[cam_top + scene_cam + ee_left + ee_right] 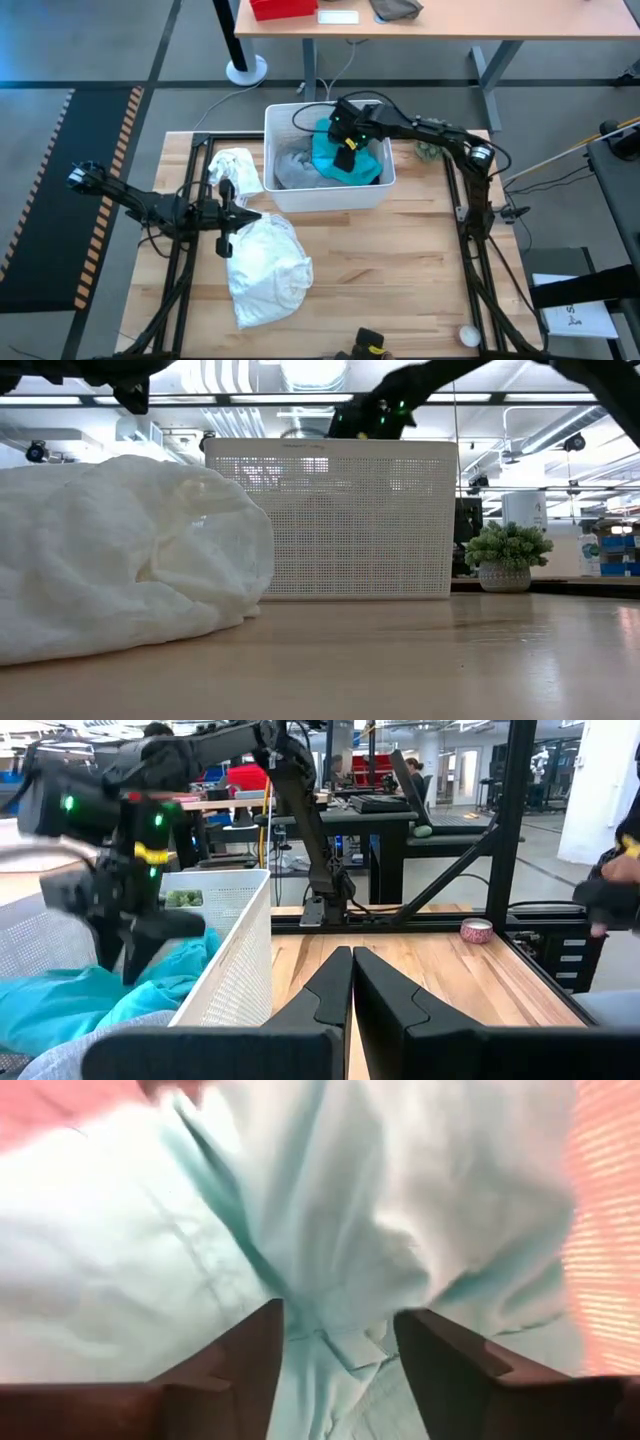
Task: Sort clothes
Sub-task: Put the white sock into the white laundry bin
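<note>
The turquoise piece (345, 160) is located in the white slatted basket (283, 117), directly beneath the right gripper (345, 152), with the grey tee (295, 168) lying beside it in the same basket. In the right wrist view the right gripper's fingers (250, 1355) are seen parted, with turquoise fabric between and just beyond them; nothing is clamped. A release into the basket is judged to be in hand. For a clean release, the fingers should be opened fully and the gripper raised straight up, so that no fold is dragged out over the basket wall. The left gripper (351, 982) is closed and empty, waiting above the surface (420, 260) beside the white shirt (265, 270).
</note>
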You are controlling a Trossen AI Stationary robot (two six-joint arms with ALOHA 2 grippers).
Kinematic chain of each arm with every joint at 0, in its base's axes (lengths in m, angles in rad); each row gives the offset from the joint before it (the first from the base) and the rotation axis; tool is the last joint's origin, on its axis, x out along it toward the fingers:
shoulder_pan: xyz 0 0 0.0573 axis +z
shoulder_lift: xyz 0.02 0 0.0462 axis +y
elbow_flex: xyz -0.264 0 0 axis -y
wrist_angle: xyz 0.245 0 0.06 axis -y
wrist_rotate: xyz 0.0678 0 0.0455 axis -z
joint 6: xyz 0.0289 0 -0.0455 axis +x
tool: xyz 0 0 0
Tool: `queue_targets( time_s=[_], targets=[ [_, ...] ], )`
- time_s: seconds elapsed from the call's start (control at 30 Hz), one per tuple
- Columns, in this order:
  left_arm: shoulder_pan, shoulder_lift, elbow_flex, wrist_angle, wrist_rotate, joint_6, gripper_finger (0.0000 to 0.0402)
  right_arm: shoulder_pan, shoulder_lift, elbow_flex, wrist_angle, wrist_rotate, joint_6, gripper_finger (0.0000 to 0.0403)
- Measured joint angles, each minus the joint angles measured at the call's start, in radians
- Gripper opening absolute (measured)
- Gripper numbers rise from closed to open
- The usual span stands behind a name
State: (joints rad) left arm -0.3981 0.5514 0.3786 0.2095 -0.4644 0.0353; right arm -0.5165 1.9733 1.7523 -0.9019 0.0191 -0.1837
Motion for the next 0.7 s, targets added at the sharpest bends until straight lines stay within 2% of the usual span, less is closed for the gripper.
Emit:
queue_targets(
  time_s=[0.17, 0.3, 0.4, 0.47, 0.53, 0.7],
  targets=[
    [0.000, -0.002, 0.000, 0.008, 0.000, 0.008, 0.0000, 0.002, -0.059, 0.000, 0.027, -0.004, 0.008, 0.0215],
    [0.000, -0.004, 0.000, 0.007, 0.000, 0.008, 0.0000, 0.002, -0.089, 0.000, 0.027, -0.050, 0.008, 0.0245],
    [0.000, -0.006, 0.000, 0.006, -0.006, 0.022, 0.0000, 0.011, -0.127, 0.000, 0.000, -0.093, -0.017, 0.0244],
    [0.000, -0.006, 0.000, 0.006, -0.031, 0.031, 0.0000, 0.026, -0.170, 0.000, -0.018, -0.096, -0.058, 0.0221],
    [0.000, -0.006, 0.000, 0.006, -0.047, 0.034, 0.0000, 0.048, -0.220, 0.000, -0.024, -0.095, -0.094, 0.0179],
    [0.000, -0.012, 0.000, 0.003, -0.050, 0.034, 0.0000, 0.115, -0.374, 0.000, -0.052, -0.070, -0.134, 0.0028]
  ],
)
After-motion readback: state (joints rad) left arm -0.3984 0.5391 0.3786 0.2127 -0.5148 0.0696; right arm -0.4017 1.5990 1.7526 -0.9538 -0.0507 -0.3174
